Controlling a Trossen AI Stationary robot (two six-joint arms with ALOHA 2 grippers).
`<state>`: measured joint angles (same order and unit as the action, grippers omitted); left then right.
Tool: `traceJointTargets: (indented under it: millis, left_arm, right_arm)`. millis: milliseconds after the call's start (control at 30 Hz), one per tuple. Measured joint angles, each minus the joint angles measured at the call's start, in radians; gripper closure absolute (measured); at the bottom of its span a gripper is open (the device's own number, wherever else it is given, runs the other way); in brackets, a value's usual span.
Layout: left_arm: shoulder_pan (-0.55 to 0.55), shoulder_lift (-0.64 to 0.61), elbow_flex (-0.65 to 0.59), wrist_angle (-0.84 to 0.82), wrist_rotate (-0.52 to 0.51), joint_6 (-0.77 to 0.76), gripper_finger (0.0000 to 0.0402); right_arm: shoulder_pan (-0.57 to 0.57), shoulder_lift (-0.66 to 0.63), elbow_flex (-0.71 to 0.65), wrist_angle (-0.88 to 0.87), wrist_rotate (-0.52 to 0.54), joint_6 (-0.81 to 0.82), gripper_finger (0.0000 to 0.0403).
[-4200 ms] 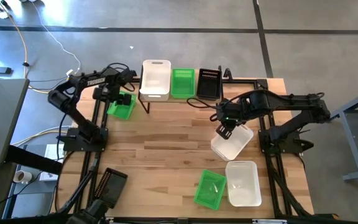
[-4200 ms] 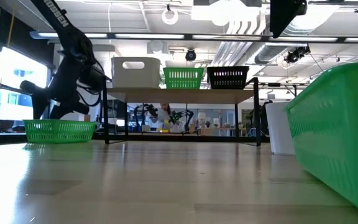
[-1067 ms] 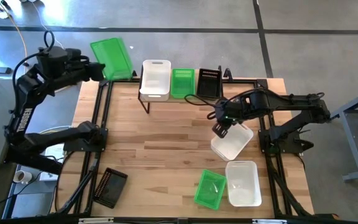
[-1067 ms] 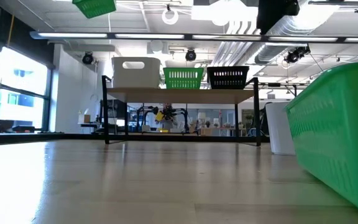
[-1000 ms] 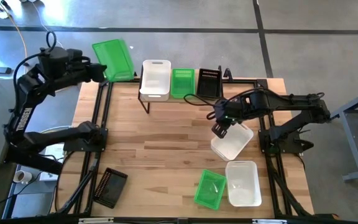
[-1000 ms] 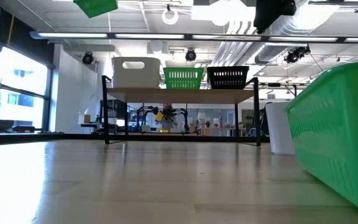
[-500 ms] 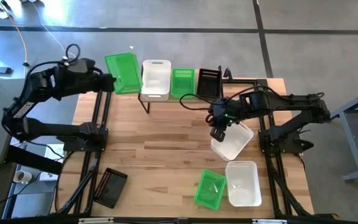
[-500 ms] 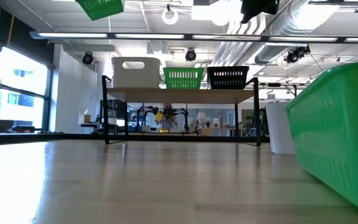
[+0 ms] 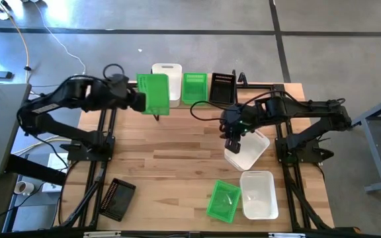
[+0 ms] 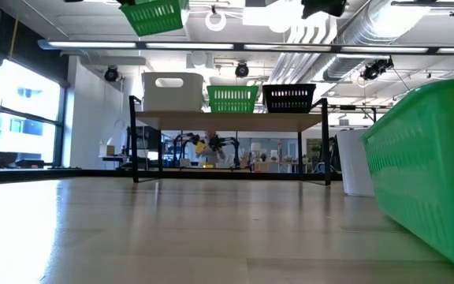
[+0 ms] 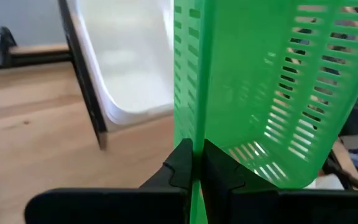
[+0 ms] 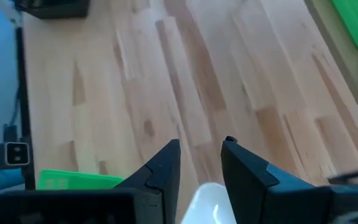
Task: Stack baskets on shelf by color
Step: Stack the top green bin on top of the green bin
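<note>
The wooden desk (image 9: 170,172) sits on a grey concrete floor (image 9: 210,16). The low view looks under the shelf (image 10: 231,121) into a bright workshop with ceiling ducts (image 10: 385,31) and a window (image 10: 18,102) at one side. On the shelf stand a white basket (image 10: 172,92), a green basket (image 10: 232,99) and a black basket (image 10: 289,98) in a row.

The left gripper (image 11: 196,165) has its fingers (image 11: 180,163) pinched together on the wall of a green mesh basket (image 9: 153,93), which hangs tilted in the air beyond the fingertips, over the near edge of the shelf's white basket. The right gripper (image 12: 201,152) hovers with fingers (image 12: 166,163) apart and nothing between them, high above the rim of a loose white basket (image 9: 247,152) on the desk (the exact gap to the rim is hard to judge from here).

Farther from both sets of fingers lie a second white basket (image 9: 258,194), a green basket on the desk (image 9: 223,201) and a black basket at the desk corner (image 9: 114,199).

Compared with half a second ago, the left arm has carried its green basket from beside the shelf's end inward to partly cover the white basket; the right gripper has barely shifted.
</note>
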<state>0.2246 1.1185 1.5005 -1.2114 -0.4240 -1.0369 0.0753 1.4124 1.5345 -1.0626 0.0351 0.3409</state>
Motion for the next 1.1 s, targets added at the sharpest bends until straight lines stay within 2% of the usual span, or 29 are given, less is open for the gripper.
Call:
traceJointTargets:
  millis: [500, 1100]
  left_arm:
    - [-0.228, 0.158, 0.0, -0.004, -0.051, -0.244, 0.0396]
    - [-0.362, 0.328, 0.001, -0.015, -0.051, -0.502, 0.0396]
  right_arm:
    - [0.113, 0.0, 0.0, 0.216, -0.029, -0.198, 0.03]
    - [0.198, 0.01, 0.0, 0.392, -0.009, -0.443, 0.0299]
